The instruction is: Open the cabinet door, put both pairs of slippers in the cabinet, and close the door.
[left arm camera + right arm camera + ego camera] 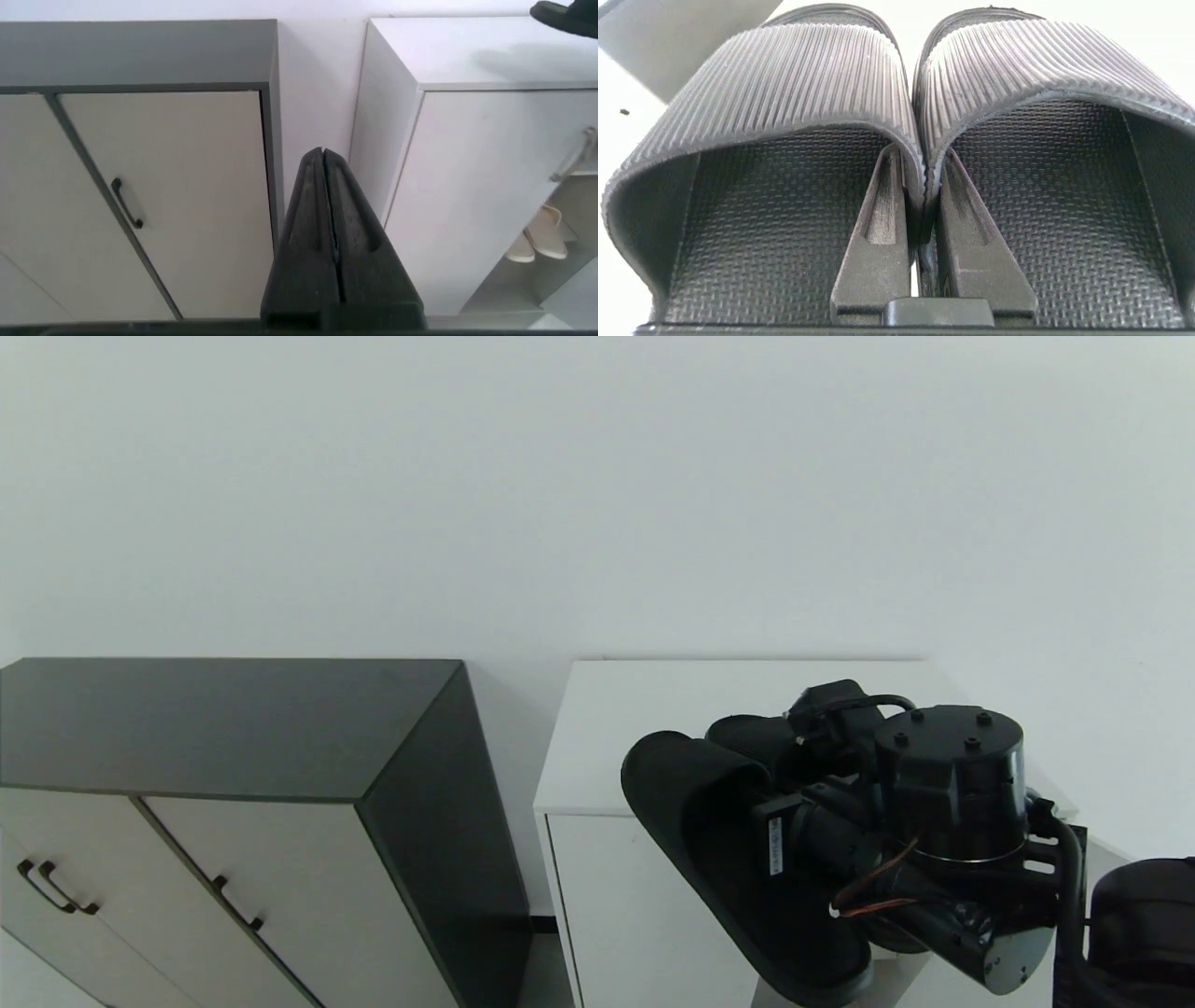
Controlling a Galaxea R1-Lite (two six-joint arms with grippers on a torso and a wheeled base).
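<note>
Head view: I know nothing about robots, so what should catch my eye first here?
A pair of black slippers hangs in the air before the white cabinet, pinched by their inner walls in the right gripper. To its left stands a dark-topped cabinet with closed doors; the left gripper is shut and empty in front of it. A pale pair of slippers sits low inside the white cabinet.

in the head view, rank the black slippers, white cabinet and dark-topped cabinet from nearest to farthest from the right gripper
1. Black slippers: clamped in the right gripper, on the right.
2. White cabinet: directly by the slippers, centre-right.
3. Dark-topped cabinet: farthest, on the left.
</note>
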